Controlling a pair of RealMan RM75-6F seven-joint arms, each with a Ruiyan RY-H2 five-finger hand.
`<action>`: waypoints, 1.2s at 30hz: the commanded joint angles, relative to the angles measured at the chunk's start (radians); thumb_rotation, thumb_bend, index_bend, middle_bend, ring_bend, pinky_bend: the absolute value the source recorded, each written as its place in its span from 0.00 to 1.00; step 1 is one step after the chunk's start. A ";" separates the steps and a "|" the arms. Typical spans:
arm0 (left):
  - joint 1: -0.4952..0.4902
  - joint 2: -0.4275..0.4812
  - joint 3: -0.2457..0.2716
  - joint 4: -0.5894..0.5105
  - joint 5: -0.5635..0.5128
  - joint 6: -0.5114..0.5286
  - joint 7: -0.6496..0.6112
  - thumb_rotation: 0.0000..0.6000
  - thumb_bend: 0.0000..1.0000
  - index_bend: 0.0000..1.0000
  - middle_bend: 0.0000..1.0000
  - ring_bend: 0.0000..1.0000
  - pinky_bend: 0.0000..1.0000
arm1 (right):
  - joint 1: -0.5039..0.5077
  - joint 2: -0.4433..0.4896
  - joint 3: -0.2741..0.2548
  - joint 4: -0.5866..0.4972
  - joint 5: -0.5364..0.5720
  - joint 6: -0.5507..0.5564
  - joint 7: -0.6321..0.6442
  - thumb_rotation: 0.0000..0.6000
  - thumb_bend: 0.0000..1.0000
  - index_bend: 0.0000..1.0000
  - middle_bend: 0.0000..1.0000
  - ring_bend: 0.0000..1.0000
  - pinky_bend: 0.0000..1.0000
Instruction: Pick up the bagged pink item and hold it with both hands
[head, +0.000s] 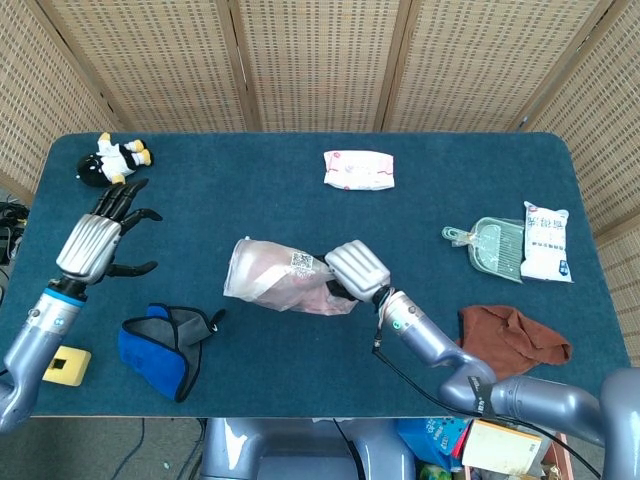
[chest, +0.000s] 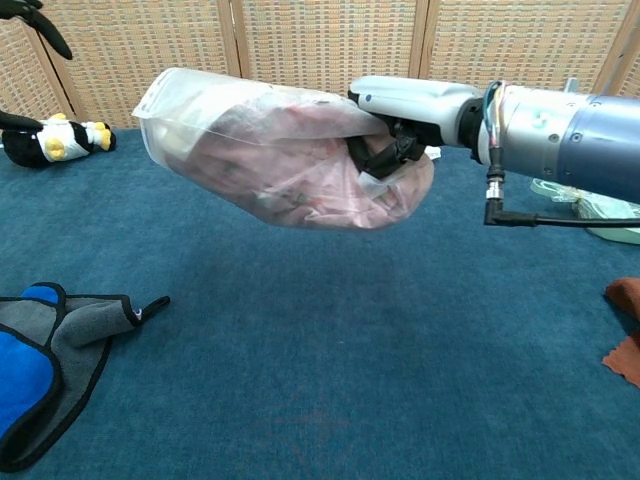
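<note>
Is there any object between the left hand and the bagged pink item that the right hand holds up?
Nothing visible. The left hand hovers open, left of the bagged pink item, which the right hand grips above the table. The blue and grey cloth lies lower on the table, nearer the robot, outside that path.

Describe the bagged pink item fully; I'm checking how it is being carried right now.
The bagged pink item is a clear, crinkled plastic bag stuffed with soft, crumpled pink material, bearing a small white printed label on top. It is lifted off the blue table, lying roughly level. The right hand grips its right end, dark fingers pressing into the plastic. The flat left end sticks out free. The left hand, fingers spread, does not touch it.
</note>
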 joint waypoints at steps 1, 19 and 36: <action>-0.042 -0.033 -0.004 0.014 0.009 -0.026 -0.006 1.00 0.13 0.35 0.00 0.00 0.00 | 0.023 -0.033 0.021 -0.003 0.048 -0.008 -0.028 1.00 0.97 0.61 0.65 0.68 0.69; -0.129 -0.155 0.021 -0.008 -0.003 -0.038 0.016 1.00 0.15 0.41 0.00 0.00 0.00 | 0.058 -0.053 0.042 -0.016 0.175 0.007 -0.101 1.00 0.97 0.61 0.65 0.68 0.69; -0.180 -0.192 0.033 -0.033 -0.019 -0.059 0.076 1.00 0.15 0.41 0.00 0.00 0.00 | 0.072 -0.031 0.047 -0.080 0.216 0.024 -0.124 1.00 0.97 0.61 0.66 0.68 0.69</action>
